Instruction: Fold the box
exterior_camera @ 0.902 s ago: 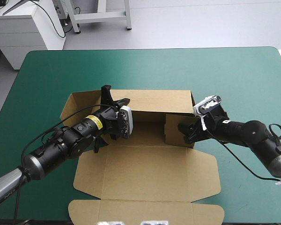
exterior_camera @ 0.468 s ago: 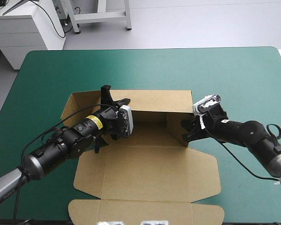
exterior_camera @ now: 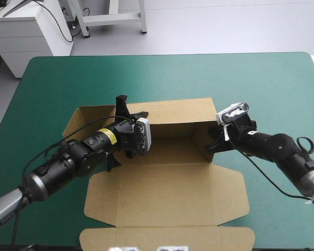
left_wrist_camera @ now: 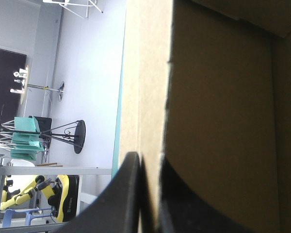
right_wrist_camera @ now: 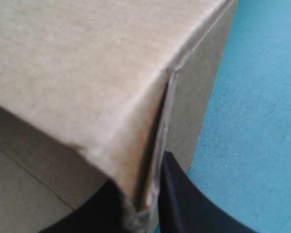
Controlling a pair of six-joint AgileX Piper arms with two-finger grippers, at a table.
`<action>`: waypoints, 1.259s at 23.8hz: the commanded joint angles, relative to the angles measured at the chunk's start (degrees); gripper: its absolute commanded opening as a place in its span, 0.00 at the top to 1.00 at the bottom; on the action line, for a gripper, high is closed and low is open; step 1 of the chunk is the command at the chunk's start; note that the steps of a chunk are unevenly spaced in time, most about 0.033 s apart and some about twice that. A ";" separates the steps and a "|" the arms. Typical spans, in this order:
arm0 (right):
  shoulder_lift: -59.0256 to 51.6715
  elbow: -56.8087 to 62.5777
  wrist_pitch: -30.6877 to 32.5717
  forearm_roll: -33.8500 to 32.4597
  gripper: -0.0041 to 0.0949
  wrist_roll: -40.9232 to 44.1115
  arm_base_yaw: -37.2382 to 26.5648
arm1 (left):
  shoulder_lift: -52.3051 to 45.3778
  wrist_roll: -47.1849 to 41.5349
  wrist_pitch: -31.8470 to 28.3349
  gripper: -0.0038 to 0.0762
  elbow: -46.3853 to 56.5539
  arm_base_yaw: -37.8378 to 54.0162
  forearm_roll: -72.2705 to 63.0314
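Two wrist views sit tight on board edges; only the high view gives the layout. From above, the box (exterior_camera: 167, 193) lies at the middle of the frame on the teal-green cover (exterior_camera: 68, 78). Its back wall and right end wall are raised, the left end flap splays outward at centre left, and the lid lies flat toward the lower edge. Left gripper (exterior_camera: 131, 107) reaches in from the lower left to the top rim of the back wall. Right gripper (exterior_camera: 212, 142) comes from the right edge to the near corner of the right end wall. Grip itself does not read from above. Left wrist view supplies it: left gripper (left_wrist_camera: 150, 199) all but closed, one black finger on each face of the back wall's rim, board pinched between. Right wrist view likewise: right gripper (right_wrist_camera: 144, 206) nearly closed over a wall edge where two layers of board show, one finger on the shaded inner side, one on the side toward the cover. Cover smooth around the box; beyond its far edge, upper frame, pale grey floor (exterior_camera: 225, 26) and a white cabinet (exterior_camera: 26, 31) at upper left. Lid's outermost flap is cut by the lower edge of the high view. Left arm hides the left part of the box floor. One right fingertip shows against the end wall's inner face. Wrist views show no box outline, only wall faces.
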 commanded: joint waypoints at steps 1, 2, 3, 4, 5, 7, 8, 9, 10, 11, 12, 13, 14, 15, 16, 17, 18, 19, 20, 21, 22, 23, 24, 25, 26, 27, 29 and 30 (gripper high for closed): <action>-1.73 -2.64 8.22 3.98 0.97 1.62 1.41 | -1.54 -1.16 4.98 0.83 -0.75 -1.65 -2.13; -1.73 -2.64 7.79 3.21 0.97 2.98 1.41 | -2.26 -1.30 5.14 0.77 -0.75 -1.65 -2.13; -1.73 -2.64 7.37 2.55 0.97 4.29 1.41 | -2.99 -1.42 5.03 0.69 -0.75 -1.65 -2.13; -1.73 -2.64 6.75 1.85 0.97 5.62 1.41 | -3.88 -1.42 5.02 0.63 -0.75 -1.65 -2.13; -1.73 -2.64 6.18 0.91 0.97 6.95 1.41 | -4.83 -1.42 4.91 0.55 -0.75 -1.76 -2.13; -1.73 -2.73 5.54 -0.66 0.97 8.49 1.41 | -6.75 -1.53 4.91 0.42 -0.75 -2.14 -2.13; -1.73 -2.73 5.28 -1.29 0.97 8.99 1.41 | -7.86 -1.53 4.83 0.37 -0.75 -2.29 -2.37; -1.73 -2.73 5.20 -1.64 0.97 9.25 1.41 | -8.93 -1.53 4.83 0.34 -0.75 -2.78 -2.63; -1.73 -2.73 5.04 -1.64 0.97 9.54 1.41 | -9.77 -1.53 4.83 0.33 -0.75 -2.92 -2.78; -1.73 -2.73 4.58 -1.64 0.97 10.01 1.41 | -10.79 -1.53 4.83 0.33 -0.75 -3.36 -3.24; -1.73 -2.73 4.08 -1.64 0.97 10.45 1.41 | -11.74 -1.53 4.83 0.33 -0.75 -3.91 -3.63; -1.73 -2.73 3.19 -1.64 0.97 11.61 1.41 | -13.54 -1.43 5.45 0.33 -0.75 -5.02 -4.37; -1.73 -2.73 2.63 -1.64 0.97 11.81 1.41 | -14.42 -1.30 6.28 0.33 -0.75 -5.77 -4.51; -1.73 -2.73 2.51 -1.64 0.97 11.81 1.41 | -15.27 -1.30 7.39 0.33 -0.75 -6.63 -4.51; -1.73 -2.73 2.48 -1.64 0.97 11.81 1.41 | -15.91 -1.30 8.45 0.33 -0.75 -7.35 -4.51; -1.73 -2.73 2.37 -1.64 0.97 11.81 1.41 | -16.59 -1.30 9.28 0.33 -0.75 -8.18 -4.51; -1.73 -2.73 2.38 -1.64 0.97 11.81 1.41 | -17.69 -1.30 9.70 0.33 -0.75 -9.76 -4.51; -1.73 -2.73 2.26 -1.64 0.97 11.81 1.41 | -18.31 -1.18 9.57 0.33 -0.75 -10.47 -4.51; -1.73 -2.73 2.26 -1.64 0.97 12.06 1.41 | -19.52 -1.18 8.85 0.34 -0.85 -11.74 -4.51; -1.73 -2.73 2.26 -1.64 0.97 12.06 1.41 | -20.25 -1.18 8.70 0.38 -0.85 -12.69 -4.51; -1.73 -2.73 2.26 -1.64 0.97 12.06 1.41 | -20.68 -1.18 8.81 0.46 -1.00 -13.22 -4.51; -1.73 -2.73 2.26 -1.64 0.97 12.06 1.41 | -21.06 -1.18 8.81 0.62 -1.11 -13.57 -4.51; -1.73 -2.73 2.37 -1.64 0.97 12.06 1.41 | -21.06 -1.18 8.81 0.76 -1.48 -13.57 -4.75; -1.73 -2.73 2.65 -1.64 0.97 12.21 1.41 | -21.06 -1.42 9.43 0.96 -2.55 -13.57 -5.63; -1.73 -2.73 2.88 -1.64 0.97 12.27 1.41 | -21.06 -1.42 10.30 0.95 -3.49 -13.57 -6.58; -1.73 -2.73 3.09 -1.64 0.97 12.27 1.41 | -20.49 -1.58 13.33 0.93 -5.62 -13.57 -9.94; -1.73 -2.73 3.14 -1.64 0.97 12.27 1.41 | -17.74 -1.58 23.59 0.93 -10.95 -13.46 -12.44; -1.73 -2.73 3.03 -1.64 0.97 12.27 1.41 | -16.22 -2.22 27.18 0.93 -12.97 -13.46 -12.21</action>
